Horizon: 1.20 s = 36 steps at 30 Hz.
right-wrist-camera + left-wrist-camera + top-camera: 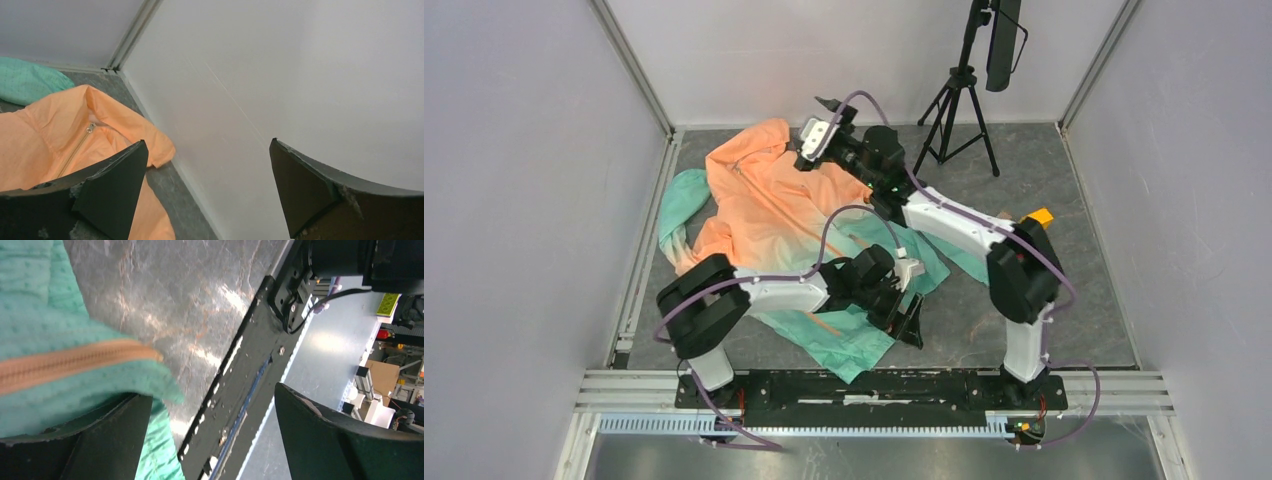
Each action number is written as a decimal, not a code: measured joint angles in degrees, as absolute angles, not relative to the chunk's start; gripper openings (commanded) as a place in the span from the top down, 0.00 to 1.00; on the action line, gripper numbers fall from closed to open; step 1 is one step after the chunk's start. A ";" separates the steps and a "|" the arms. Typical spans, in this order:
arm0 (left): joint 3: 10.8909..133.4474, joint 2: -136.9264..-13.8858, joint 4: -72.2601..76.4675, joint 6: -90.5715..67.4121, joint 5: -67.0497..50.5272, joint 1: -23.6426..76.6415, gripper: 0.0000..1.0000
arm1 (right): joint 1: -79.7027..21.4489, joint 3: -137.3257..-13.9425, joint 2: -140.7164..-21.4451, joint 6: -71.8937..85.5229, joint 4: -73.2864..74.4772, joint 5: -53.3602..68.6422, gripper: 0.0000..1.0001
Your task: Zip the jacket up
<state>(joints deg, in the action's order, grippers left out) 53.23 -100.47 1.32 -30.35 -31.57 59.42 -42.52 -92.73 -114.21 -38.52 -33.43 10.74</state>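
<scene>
The jacket (pixel 769 225) lies crumpled on the table, orange hood and shoulders at the back, teal hem toward the front. My left gripper (pixel 910 322) is open at the hem's right front edge. In the left wrist view the teal hem (pixel 55 385) with its orange zipper tape (pixel 65 365) rests against the left finger (pixel 95 445); nothing is between the jaws of the gripper (pixel 212 410). My right gripper (pixel 832 108) is raised over the hood, open and empty (pixel 207 160), facing the back wall. The orange collar (pixel 55 130) and a zipper pull (pixel 90 128) show below it.
A black tripod (pixel 959 100) stands at the back right. A yellow object (pixel 1036 217) sits behind the right arm's shoulder. The black base rail (pixel 874 385) runs along the near edge and also shows in the left wrist view (pixel 250 365). Grey walls (pixel 300 75) enclose three sides.
</scene>
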 measured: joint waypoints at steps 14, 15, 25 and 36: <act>47.81 -75.37 -5.72 -29.26 -27.59 59.48 0.00 | -39.66 -64.86 -83.74 -14.39 -9.10 -5.69 0.02; 47.86 -73.01 -6.59 -28.82 -26.46 59.48 0.00 | -39.66 -61.95 -81.19 -12.53 -7.09 -5.58 0.02; 57.43 -51.81 -19.66 -25.15 -2.59 59.48 0.00 | -39.75 -42.37 -44.93 -2.96 3.99 -3.53 0.02; 66.11 -38.17 -25.52 -20.03 16.21 59.48 0.00 | -39.75 -47.94 -27.90 -3.99 13.41 -12.32 0.02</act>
<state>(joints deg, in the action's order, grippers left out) 66.11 -38.17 -25.52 -20.03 16.21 59.48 -39.75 -47.94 -27.90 -3.99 13.41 -12.32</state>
